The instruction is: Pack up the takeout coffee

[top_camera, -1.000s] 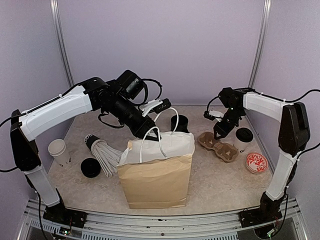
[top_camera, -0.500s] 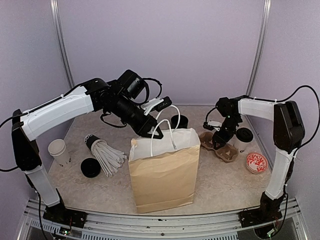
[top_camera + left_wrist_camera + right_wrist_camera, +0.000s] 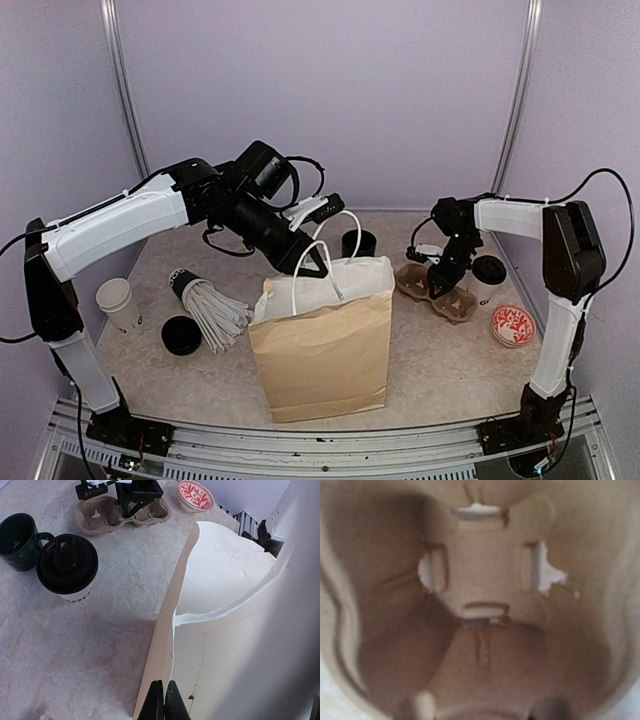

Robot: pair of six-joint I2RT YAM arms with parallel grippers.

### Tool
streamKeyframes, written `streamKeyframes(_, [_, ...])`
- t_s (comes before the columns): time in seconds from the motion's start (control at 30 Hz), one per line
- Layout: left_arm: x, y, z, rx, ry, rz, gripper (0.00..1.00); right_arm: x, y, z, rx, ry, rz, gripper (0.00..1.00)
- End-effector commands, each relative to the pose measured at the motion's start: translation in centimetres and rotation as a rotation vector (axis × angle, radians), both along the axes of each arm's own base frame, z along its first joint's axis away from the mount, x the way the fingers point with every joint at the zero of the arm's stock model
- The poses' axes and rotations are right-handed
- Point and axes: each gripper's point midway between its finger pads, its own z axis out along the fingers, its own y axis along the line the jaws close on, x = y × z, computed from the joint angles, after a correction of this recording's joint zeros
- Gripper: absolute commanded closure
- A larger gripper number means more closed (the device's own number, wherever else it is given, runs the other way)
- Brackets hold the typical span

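Beside the mug, lidded cup upright

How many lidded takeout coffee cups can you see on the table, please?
2: one lidded cup beside the dark green mug, another lidded cup right of the cardboard cup carrier. The paper bag could hide others.

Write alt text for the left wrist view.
The left tool pinches the rim of an open paper bag, its white inside filling the right side. On the table beyond stand a black-lidded takeout cup, a dark green mug, a cardboard carrier and a red-patterned bowl.
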Motion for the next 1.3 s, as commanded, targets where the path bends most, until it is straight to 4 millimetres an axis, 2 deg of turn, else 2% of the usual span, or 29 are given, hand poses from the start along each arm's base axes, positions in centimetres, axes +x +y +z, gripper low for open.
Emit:
streamKeyframes(0.0, [0.3, 0.2, 0.4, -0.005, -0.020, 0.013, 1.00, 0.4, 0.5, 1.9, 0.046, -0.035, 0.011, 0.77])
streamKeyframes(0.17, [0.6, 0.2, 1.2, -0.024, -0.044, 0.023, 1.00, 0.8, 1.4, 7.9, 0.127, -0.174, 0.055, 0.79])
streamKeyframes(0.33, [1.0, 0.0, 1.6, -0.035, -0.053, 0.031, 0.99, 0.1, 3.7, 15.0, 0.298, -0.320, 0.136, 0.80])
streamKeyframes(0.5, [1.1, -0.1, 2.0, -0.042, -0.057, 0.034, 1.00, -2.9, 7.2, 23.4, 0.564, -0.417, 0.304, 0.82])
streamKeyframes(0.7, [1.3, -0.2, 3.1, -0.084, -0.078, 0.056, 1.00, -8.6, 9.8, 32.8, 0.836, -0.525, 0.534, 0.80])
streamKeyframes(0.77, [1.3, -0.3, 3.4, -0.097, -0.084, 0.056, 1.00, -10.2, 10.6, 35.2, 0.920, -0.535, 0.596, 0.79])
streamKeyframes(0.83, [1.5, -0.5, 3.8, -0.113, -0.091, 0.055, 1.00, -11.5, 11.8, 36.4, 0.986, -0.509, 0.653, 0.78])
streamKeyframes(0.9, [1.6, -0.7, 4.1, -0.128, -0.100, 0.054, 1.00, -12.9, 13.2, 36.9, 1.022, -0.483, 0.717, 0.78])
streamKeyframes(0.97, [1.9, -0.7, 4.5, -0.138, -0.113, 0.065, 0.94, -14.3, 14.8, 36.6, 1.026, -0.458, 0.779, 0.78])
streamKeyframes(1.07, [2.2, -0.7, 5.0, -0.148, -0.125, 0.081, 0.92, -16.0, 16.8, 35.6, 1.004, -0.426, 0.857, 0.78])
streamKeyframes(1.13, [2.4, -0.6, 5.1, -0.148, -0.130, 0.097, 0.87, -16.6, 17.8, 34.9, 0.993, -0.407, 0.889, 0.79])
streamKeyframes(1.27, [2.6, -0.3, 5.3, -0.155, -0.138, 0.114, 0.83, -17.4, 19.2, 33.9, 0.979, -0.385, 0.931, 0.79])
